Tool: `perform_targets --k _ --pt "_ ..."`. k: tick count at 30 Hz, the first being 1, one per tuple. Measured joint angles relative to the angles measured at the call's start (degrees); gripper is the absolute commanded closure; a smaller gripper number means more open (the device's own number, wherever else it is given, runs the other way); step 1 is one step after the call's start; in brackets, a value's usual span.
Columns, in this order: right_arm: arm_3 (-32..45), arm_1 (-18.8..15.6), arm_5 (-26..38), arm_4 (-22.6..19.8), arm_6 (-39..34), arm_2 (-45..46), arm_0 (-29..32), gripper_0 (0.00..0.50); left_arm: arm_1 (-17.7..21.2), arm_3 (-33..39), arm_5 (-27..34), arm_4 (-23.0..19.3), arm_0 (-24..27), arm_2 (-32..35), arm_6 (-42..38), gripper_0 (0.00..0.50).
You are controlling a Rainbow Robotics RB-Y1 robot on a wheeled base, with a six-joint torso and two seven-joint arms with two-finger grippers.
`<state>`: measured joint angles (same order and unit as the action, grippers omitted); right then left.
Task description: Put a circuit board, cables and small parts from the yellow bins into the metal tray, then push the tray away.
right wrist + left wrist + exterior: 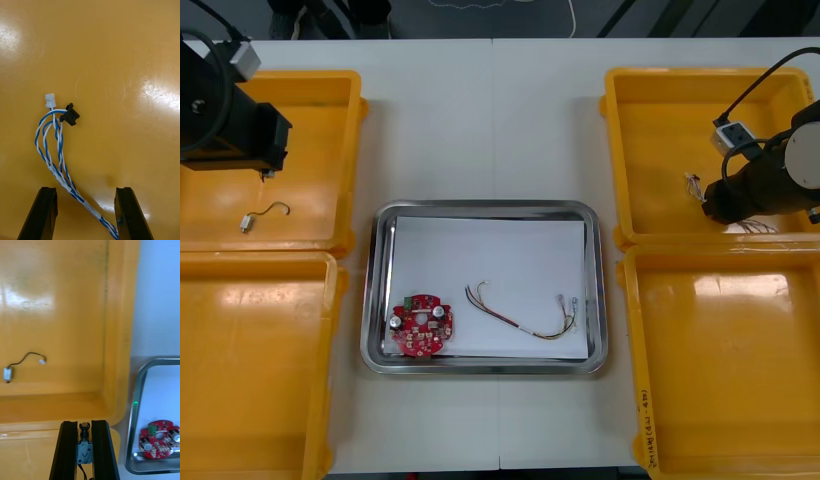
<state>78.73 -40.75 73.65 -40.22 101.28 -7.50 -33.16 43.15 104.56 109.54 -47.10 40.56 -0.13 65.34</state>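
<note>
- Yellow bins: four, two at each side of the table (480, 120): far left bin (310, 90), near left bin (250, 360), far right bin (660, 120), near right bin (720, 370).
- Metal tray (378, 300): one, white inside, between the bin pairs.
- Circuit board (421, 326): one, round and red, lying flat in the tray's near left corner.
- Red and yellow cable (520, 318): one, in the tray, to the right of the board and apart from it.
- Black cable (262, 215): one, loose on the floor of the far left bin, with a small block at one end.
- Blue and white cable (56, 150): one twisted bundle on the floor of the far right bin, with a white plug and a black plug at its end.
- Right gripper (85, 191): over the far right bin, released, fingers spread wide. The blue and white cable runs between the two fingers and its plugs lie beyond the fingertips. Contact with either finger cannot be told.
- Left gripper (84, 423): over the far left bin, near the wall it shares with the near left bin, clenched on a small metal part (84, 450) with a black lead. The loose black cable lies well apart from it.
</note>
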Motion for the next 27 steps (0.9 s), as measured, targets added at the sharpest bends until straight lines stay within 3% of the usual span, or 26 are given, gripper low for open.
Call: perform_targets --k 13,19,23,25,27 --pt "-1.78 0.07 -0.44 -0.43 0.0 -0.22 0.02 0.057 -12.86 1.46 0.02 9.07 1.07 -6.48 -0.07 0.5" --pt "-1.86 0.07 -0.76 -0.48 0.0 -0.5 0.02 0.07 -16.67 1.47 0.02 12.66 1.07 -10.76 -0.34 0.5" --pt "-1.95 0.07 -1.02 -0.59 0.0 -0.6 0.02 0.227 -17.26 1.45 0.02 13.38 1.07 -14.61 -1.56 0.5" --pt "-1.97 0.07 -1.07 -0.63 0.0 -0.61 0.02 0.38 -17.28 1.14 0.02 13.65 1.07 -16.6 -1.96 0.5" --pt "-2.02 0.07 -1.11 -0.65 0.0 -0.61 0.02 0.465 -17.37 0.24 0.02 13.83 1.07 -18.23 -2.21 0.5"
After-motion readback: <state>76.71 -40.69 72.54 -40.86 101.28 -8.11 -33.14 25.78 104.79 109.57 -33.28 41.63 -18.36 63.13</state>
